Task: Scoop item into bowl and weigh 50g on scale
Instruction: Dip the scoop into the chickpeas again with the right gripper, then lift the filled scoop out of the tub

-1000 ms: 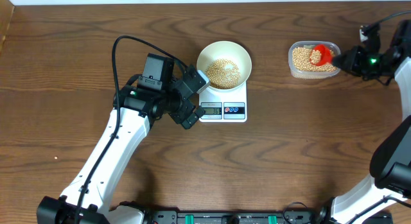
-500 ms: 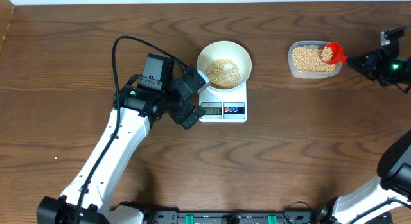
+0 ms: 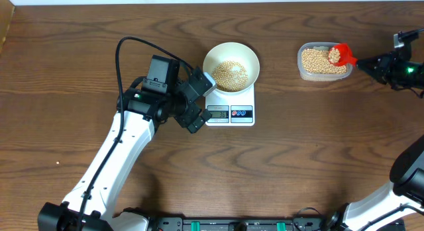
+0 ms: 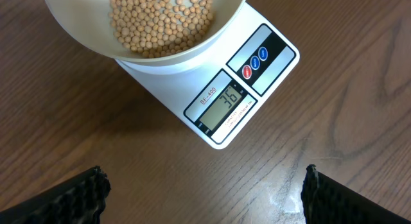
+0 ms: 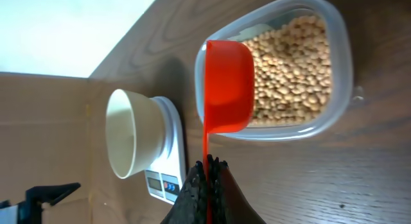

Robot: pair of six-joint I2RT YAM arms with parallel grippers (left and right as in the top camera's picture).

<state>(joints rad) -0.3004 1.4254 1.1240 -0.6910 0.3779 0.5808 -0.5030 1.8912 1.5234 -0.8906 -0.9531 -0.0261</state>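
**Beans point(image 3: 230, 75) in the bowl, the tub and the scoop**

A heap of tan beans lies in the white bowl point(image 3: 208, 59). The bowl stands on the far part of the scale point(image 3: 218, 114), at the middle of the wooden table point(image 3: 79, 52). More beans fill the clear tub point(image 3: 300, 67) at the far right. A few sit in the red scoop point(image 3: 340, 55), which is held over the tub's far right corner.

The left arm reaches in from the near left edge with its elbow bent and its wrist turned toward the scale. The left gripper point(image 3: 202, 104) sits just beside the scale's left edge, jaws spread wide and holding nothing. In its wrist view only the two dark fingertips point(image 4: 83, 197) show, at the lower corners, with bare table between them. That view shows 36 on the display point(image 4: 225, 102), with the red and blue buttons point(image 4: 255, 62) beside it.

The right arm comes in from the right edge and stretches toward the tub. The right gripper point(image 3: 364, 61) is pinched together on the scoop's thin handle, and the scoop is open side up.

Overhead, the frame's edge cuts off much of the right arm. The right wrist view shows the scoop's underside, so its load is hidden there, and the scale's display is too small to read. The left wrist view cuts off the bowl's far half.
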